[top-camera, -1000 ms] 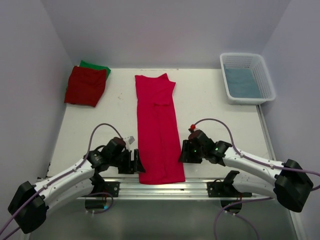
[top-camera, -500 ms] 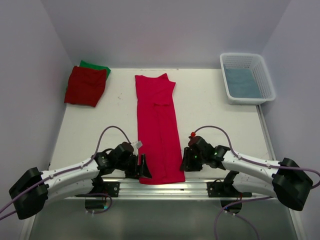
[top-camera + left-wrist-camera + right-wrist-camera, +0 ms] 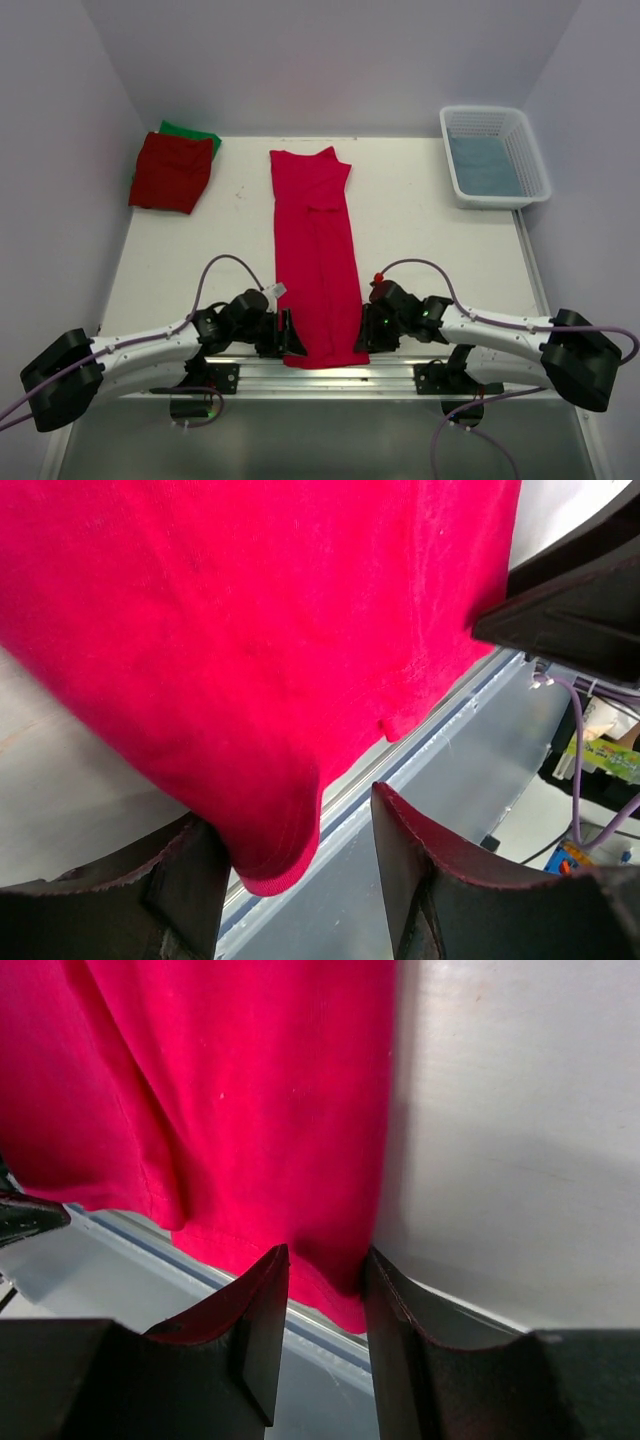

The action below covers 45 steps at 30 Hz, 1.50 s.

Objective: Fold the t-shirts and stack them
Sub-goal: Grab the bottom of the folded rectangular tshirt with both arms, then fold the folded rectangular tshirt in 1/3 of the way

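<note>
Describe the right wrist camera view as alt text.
The hem corner of a crimson-pink t-shirt sits between the two dark fingers of the right gripper at the near edge of the table. Its bare white surface fills the right side.

Overhead view down on table [image 3: 420, 220], wrist views close, sharing crimson-pink t-shirt [image 3: 250, 630] hem

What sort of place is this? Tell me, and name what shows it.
Likely a robot test cell, not a home: bare pale walls box in a white tabletop holding a bright crimson-pink cloth t-shirt laid flat and a white latticed plastic basket.
</note>
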### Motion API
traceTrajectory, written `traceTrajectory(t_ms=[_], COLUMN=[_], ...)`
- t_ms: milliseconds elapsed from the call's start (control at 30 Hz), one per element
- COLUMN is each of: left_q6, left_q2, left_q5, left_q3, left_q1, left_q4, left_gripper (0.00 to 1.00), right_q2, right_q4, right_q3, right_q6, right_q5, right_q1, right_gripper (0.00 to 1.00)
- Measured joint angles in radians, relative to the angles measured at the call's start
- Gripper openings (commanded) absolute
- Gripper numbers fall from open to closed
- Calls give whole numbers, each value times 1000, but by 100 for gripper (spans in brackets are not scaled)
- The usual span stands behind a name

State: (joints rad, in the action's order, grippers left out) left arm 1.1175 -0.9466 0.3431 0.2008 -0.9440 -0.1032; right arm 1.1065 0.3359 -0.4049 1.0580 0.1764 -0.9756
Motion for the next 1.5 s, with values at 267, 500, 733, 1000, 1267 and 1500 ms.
traceTrajectory(t_ms=[267,500,733,1000,1267,1500], left_q6=[37,51,38,-55,-156,-277], left_q2=[-10,-8,53,106,82,48], left_q5=[-21,-58,-96,-213,-401,-578], left_q3=[-31,-48,-32,120,286,359], left_q1=[-15,-21,-31,-44,-45,2], left_q4=[64,59,-23,-228,-365,-405], left_gripper=[35,0,0,0,0,0], right_q2=[14,13,13,13,53,91], right_q4=[-42,-45,-20,102,169,222], right_q3=[22,28,13,-177,-313,-420], right_q6=[49,63,38,-84,-200,-319], right_q5=[2,0,-7,-85,-154,-219], right_q1=[-34,-34,-35,-39,-16,94], right_gripper=[6,0,0,0,0,0])
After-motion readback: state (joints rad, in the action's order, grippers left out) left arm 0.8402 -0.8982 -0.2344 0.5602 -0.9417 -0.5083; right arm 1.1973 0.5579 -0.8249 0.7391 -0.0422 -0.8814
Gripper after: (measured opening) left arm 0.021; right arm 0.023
